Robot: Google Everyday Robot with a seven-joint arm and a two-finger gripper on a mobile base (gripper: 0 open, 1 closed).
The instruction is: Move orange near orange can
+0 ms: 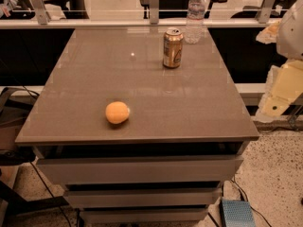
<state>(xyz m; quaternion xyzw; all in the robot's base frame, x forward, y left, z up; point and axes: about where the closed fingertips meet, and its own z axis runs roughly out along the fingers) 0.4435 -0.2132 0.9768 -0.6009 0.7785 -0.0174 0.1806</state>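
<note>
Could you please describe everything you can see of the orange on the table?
The orange is a small, slightly oval yellow-orange fruit with smooth matte skin, lying on the grey-brown tabletop near its front edge, left of centre. Only the tabletop touches it; the orange can stands far behind, and the gripper hangs off the tabletop's right side.
</note>
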